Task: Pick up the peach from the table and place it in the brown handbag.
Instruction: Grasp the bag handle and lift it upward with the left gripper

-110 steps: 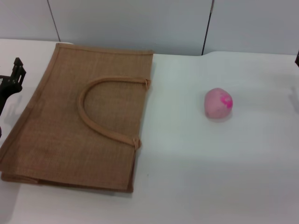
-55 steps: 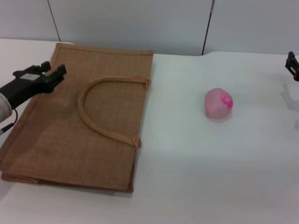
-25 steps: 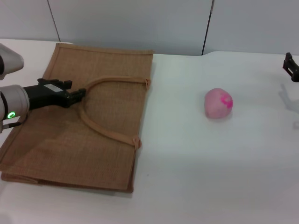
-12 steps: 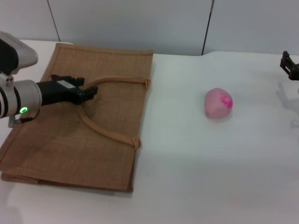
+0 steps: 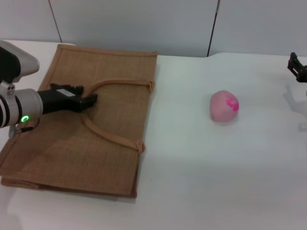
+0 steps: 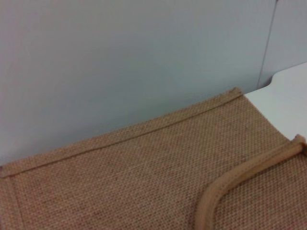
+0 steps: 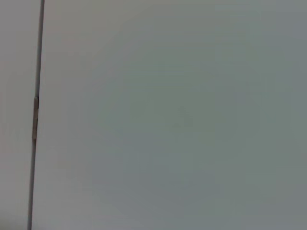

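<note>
Two grippers: your left gripper (image 5: 91, 99) at brown handbag (image 5: 57, 143) handle (image 5: 112, 136), finger state unclear; peach (image 5: 223, 106) far rightward; right gripper (image 5: 297, 68) idle beyond, state unclear.

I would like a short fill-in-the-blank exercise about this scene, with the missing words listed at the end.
1. The brown handbag lies ____ on the table, not standing upright.
2. The peach rests on the table, on the robot's ____ side of the handbag.
3. The left gripper is over the handbag, at its rope-like ____.
4. The right gripper is at the table's far right edge, ____ from the peach.

Missing words: flat; right; handle; apart
</note>
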Robot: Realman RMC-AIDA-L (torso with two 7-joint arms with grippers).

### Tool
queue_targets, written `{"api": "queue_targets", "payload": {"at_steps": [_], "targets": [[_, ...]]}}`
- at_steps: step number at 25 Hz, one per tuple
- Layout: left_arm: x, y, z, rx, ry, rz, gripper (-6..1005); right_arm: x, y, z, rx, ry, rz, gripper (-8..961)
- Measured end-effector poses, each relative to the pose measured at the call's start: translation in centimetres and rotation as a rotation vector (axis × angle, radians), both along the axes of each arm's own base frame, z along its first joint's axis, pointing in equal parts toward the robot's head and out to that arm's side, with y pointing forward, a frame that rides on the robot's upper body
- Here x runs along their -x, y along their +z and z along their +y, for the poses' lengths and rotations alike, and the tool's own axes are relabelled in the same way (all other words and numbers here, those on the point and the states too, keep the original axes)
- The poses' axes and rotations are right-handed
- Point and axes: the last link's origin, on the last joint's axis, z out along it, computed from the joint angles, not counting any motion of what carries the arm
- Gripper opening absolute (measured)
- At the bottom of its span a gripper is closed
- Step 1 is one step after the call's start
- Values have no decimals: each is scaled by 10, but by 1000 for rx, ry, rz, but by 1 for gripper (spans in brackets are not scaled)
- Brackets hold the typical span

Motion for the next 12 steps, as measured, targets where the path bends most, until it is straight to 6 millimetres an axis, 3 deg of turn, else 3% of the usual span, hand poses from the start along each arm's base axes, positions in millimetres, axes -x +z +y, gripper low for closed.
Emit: {"api": "queue_targets", "payload": {"at_steps": [12], "targets": [[0,0,3,-15,10,5,508,1,0,1,0,3,0,788]]}}
